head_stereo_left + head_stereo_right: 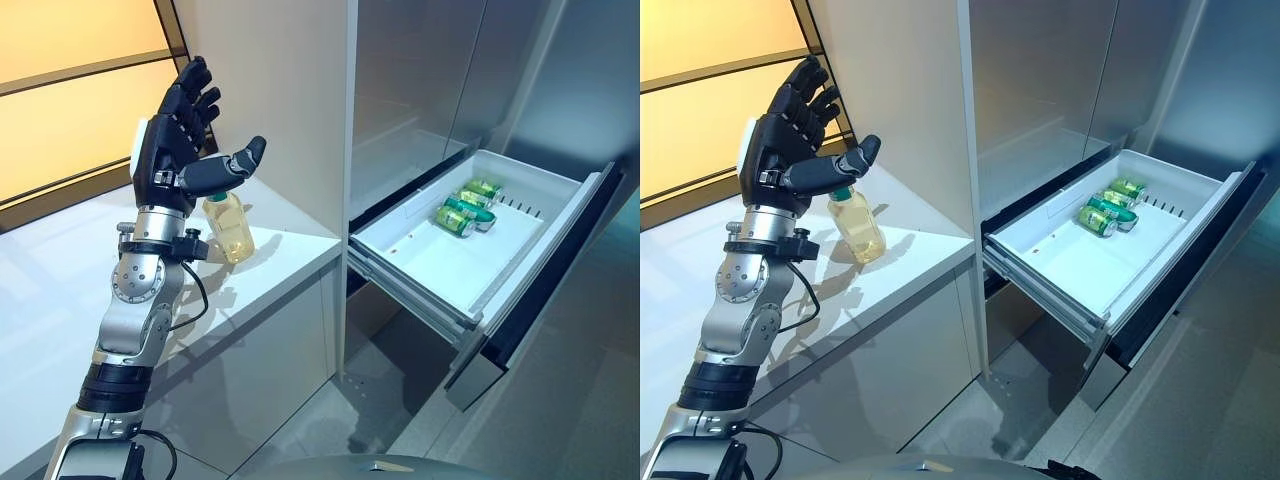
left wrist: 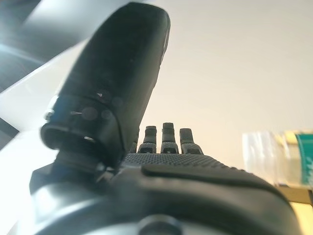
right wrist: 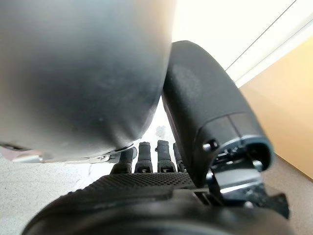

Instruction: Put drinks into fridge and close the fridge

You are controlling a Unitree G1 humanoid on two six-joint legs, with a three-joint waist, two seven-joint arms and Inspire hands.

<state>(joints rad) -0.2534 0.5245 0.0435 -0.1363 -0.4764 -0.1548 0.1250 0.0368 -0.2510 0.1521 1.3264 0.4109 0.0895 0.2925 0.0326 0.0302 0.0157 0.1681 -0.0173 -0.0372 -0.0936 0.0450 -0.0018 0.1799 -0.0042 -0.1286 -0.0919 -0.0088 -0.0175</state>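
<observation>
A clear bottle of yellow drink [image 1: 230, 232] stands on the white counter [image 1: 60, 290], close to the tall cabinet wall. My left hand [image 1: 175, 125] is raised just above and left of the bottle, open, with fingers straight and thumb out over the bottle's cap, holding nothing. The bottle also shows past the hand in the left wrist view [image 2: 279, 156]. The fridge drawer [image 1: 440, 270] is pulled out at the right, with green cans [image 1: 468, 210] lying at its far end. My right hand [image 3: 146, 186] is open in the right wrist view and holds nothing.
A tall pale cabinet panel [image 1: 290, 100] stands between the counter and the fridge. The steel fridge doors [image 1: 430, 80] above the drawer are shut. The near part of the drawer is bare. Grey floor [image 1: 380, 400] lies under the drawer.
</observation>
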